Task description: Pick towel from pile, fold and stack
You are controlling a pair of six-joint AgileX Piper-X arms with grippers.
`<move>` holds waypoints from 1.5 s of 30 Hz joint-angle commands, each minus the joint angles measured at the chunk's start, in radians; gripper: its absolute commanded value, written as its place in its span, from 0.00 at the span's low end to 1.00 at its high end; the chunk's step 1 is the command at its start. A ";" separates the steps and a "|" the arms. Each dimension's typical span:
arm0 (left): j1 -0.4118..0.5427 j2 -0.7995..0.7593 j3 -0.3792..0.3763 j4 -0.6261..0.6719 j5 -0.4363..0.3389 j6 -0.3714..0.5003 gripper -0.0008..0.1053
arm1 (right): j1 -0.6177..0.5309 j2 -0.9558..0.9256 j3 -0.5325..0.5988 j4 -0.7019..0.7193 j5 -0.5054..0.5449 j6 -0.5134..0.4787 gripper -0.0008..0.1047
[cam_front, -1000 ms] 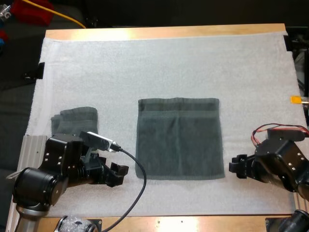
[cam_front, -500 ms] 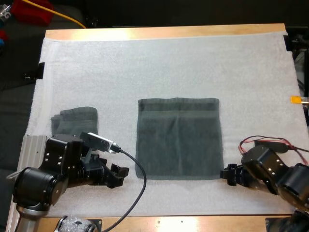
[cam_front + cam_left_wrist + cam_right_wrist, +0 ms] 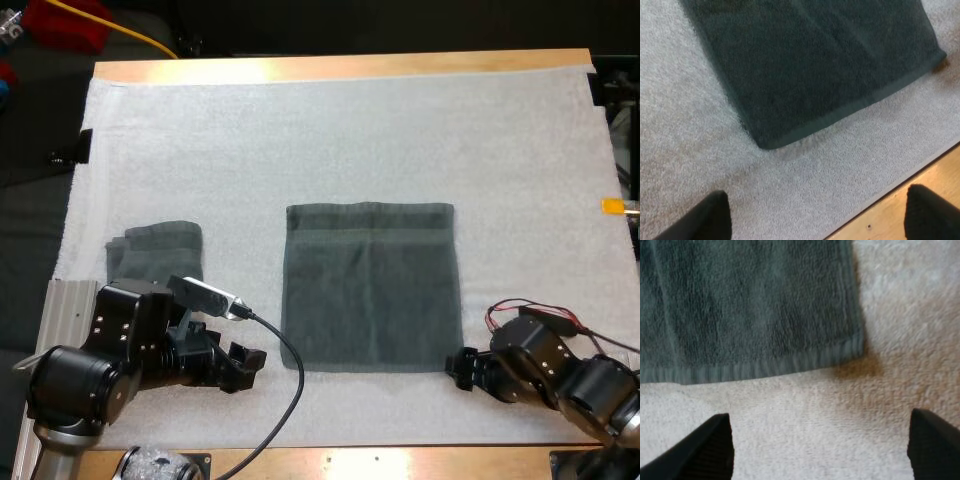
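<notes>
Since a second ago, my right gripper has slid toward 9 o'clock. It now sits just off the near corner of the flat towel, at its 5 o'clock, with its fingers spread wide over bare mat. My left gripper, at that towel's 7 o'clock, has kept its place, fingers likewise apart and clear of the cloth. Towels, two: the flat rectangle mid-mat, and a smaller towel at its 9 o'clock, well apart, just beyond my left arm. Wooden table edge at 12 o'clock.
</notes>
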 commanded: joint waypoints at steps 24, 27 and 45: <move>-0.005 -0.005 -0.001 0.011 0.007 0.002 0.66 | -0.223 -0.003 0.227 -0.397 -0.223 0.208 0.67; -0.005 -0.005 -0.001 0.009 0.007 0.002 0.66 | -0.246 -0.003 0.244 -0.425 -0.258 0.208 0.67; -0.005 -0.005 -0.001 0.016 0.015 0.002 0.66 | -0.246 0.118 0.251 -0.521 -0.259 0.211 0.67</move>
